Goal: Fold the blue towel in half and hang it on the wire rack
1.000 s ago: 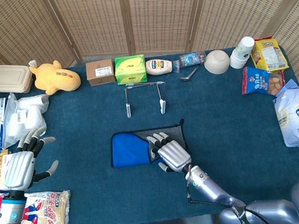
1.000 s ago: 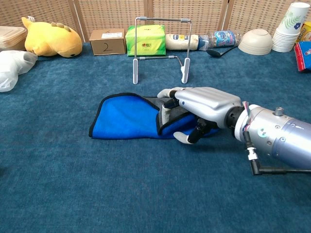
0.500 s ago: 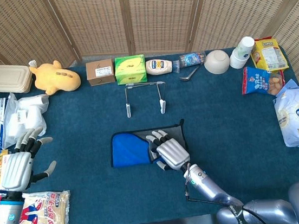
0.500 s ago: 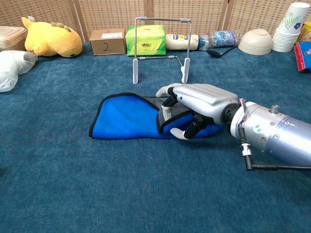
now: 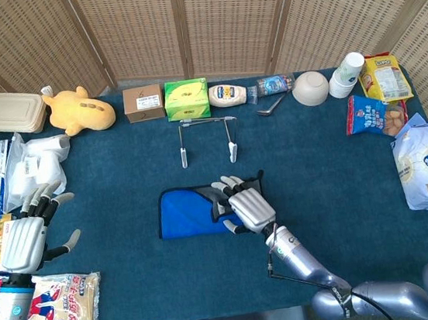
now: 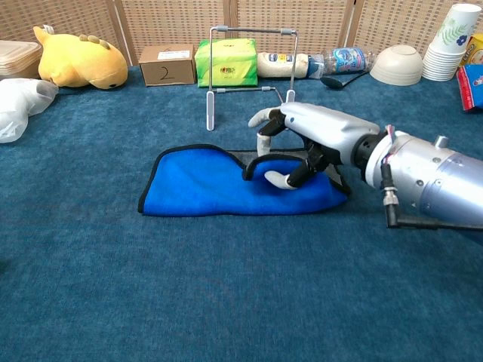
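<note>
Wicker screens back the blue-carpeted tabletop [image 5: 123, 179], where the blue towel [image 6: 219, 185] lies flat before the wire rack [image 6: 249, 72]. Right hand [image 6: 306, 139] arches over its right half, fingers [image 6: 260, 121] curled, pinching the raised hem. Left hand [image 5: 27, 239] hovers palm-down, fingers spread, holding nothing; a brown box [image 6: 167, 64] reads "2".

Only clearly legible mark: a handwritten "2" on the front of the brown cardboard box [image 6: 167, 64] at the back of the surface. The box also carries a white label on top, print too small to read. Print on the green tissue box [image 6: 226, 62], mayo bottle [image 6: 281, 65] and snack bags [image 5: 373, 117] unreadable.
</note>
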